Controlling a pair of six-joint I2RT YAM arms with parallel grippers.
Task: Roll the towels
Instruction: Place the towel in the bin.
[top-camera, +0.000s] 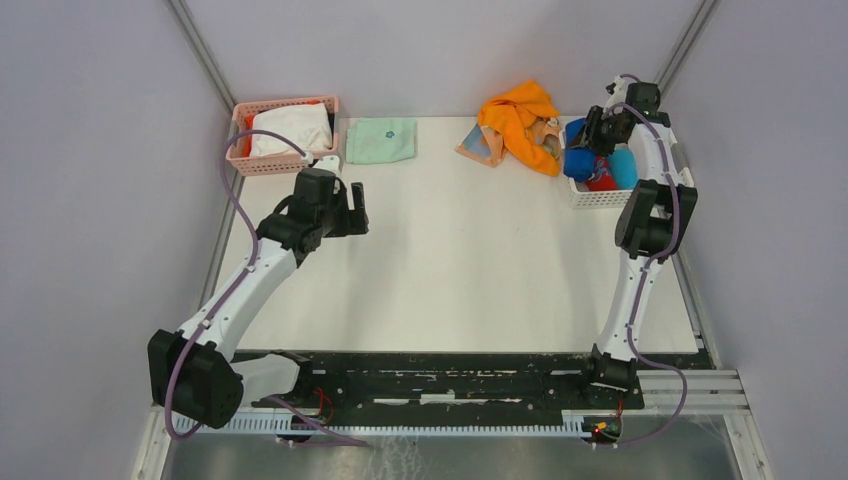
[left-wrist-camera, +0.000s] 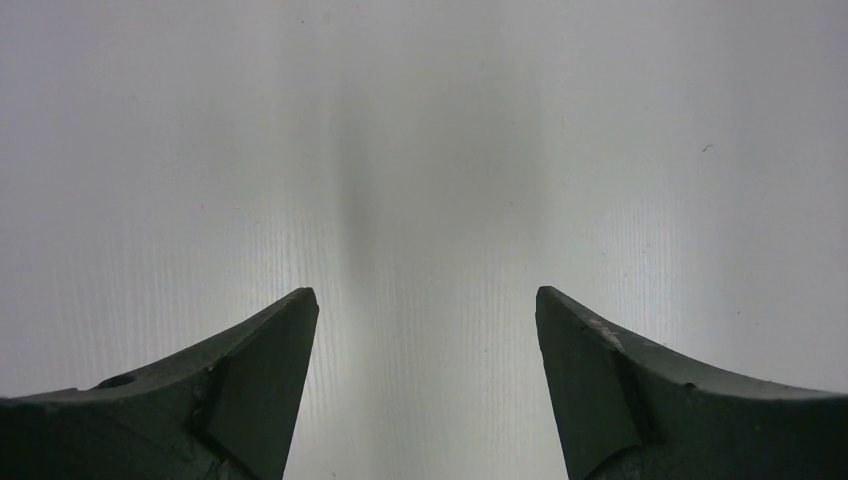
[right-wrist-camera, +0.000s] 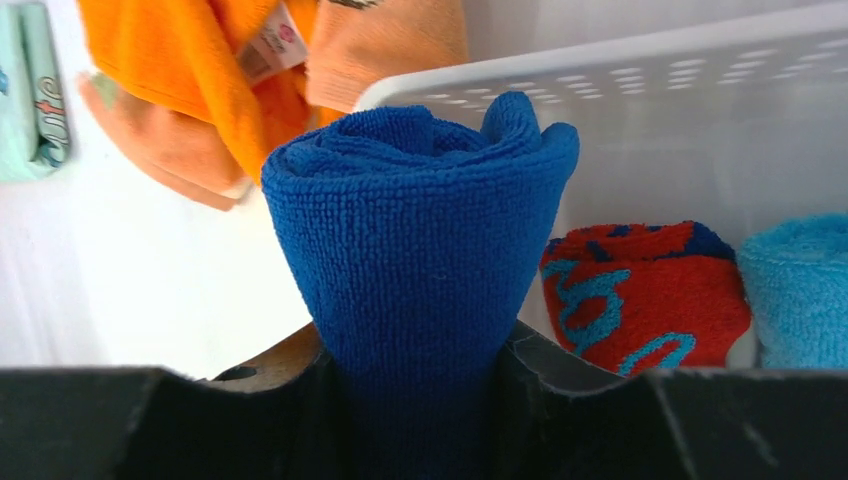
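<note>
The right tool (right-wrist-camera: 415, 345), clamped on the rolled blue towel (right-wrist-camera: 420, 220), should set it upright in the white basket (right-wrist-camera: 600, 90) beside the red roll (right-wrist-camera: 645, 295); the left tool (left-wrist-camera: 427, 300) hangs open.

A flat white rectangular tabletop (top-camera: 460, 270) fills the centre of the overhead view. A plain pale lilac-grey back wall (top-camera: 430, 50) stands at 12 o'clock, with matching side walls (top-camera: 90, 180) at 9 and 3 o'clock. Slim silver metal struts (top-camera: 203, 55) run up the far corners at 11 and 1 o'clock. A dull grey floor strip (top-camera: 450, 462) shows at 6 o'clock. Light is soft and even; close up, the tabletop carries a faint vertical grey shadow (left-wrist-camera: 355, 200).
</note>
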